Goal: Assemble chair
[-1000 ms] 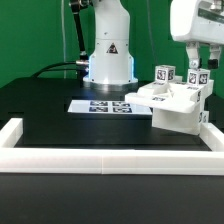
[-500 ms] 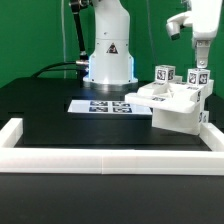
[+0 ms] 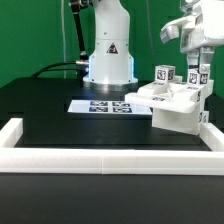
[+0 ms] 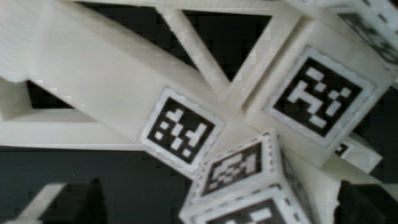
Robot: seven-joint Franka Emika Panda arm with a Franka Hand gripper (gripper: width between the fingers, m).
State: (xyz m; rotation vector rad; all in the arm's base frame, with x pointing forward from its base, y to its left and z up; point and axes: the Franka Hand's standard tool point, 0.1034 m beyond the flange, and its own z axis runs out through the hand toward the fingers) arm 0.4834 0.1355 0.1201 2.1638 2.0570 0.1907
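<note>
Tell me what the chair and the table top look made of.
The chair: seemingly white plastic with a matte finish, judging by its blocky, uniform, evenly shaded faces; its black-and-white tags look like printed stickers. The table top: a black matte surface with no glare; the material is unclear.

The wrist view is filled almost edge to edge by the white chair (image 4: 125,75), seen close and slightly blurred. Broad white bars cross the picture on a slant, and two of them meet a third to frame a dark triangular opening (image 4: 228,40). Several square black-and-white tags sit on the white faces: one large tag (image 4: 324,95) on a tilted panel, another tag (image 4: 180,128) on the wide slanted bar, and two smaller tags (image 4: 240,165) on blocky ends just beside it. Dark patches of desk (image 4: 89,170) show past the white parts.
</note>
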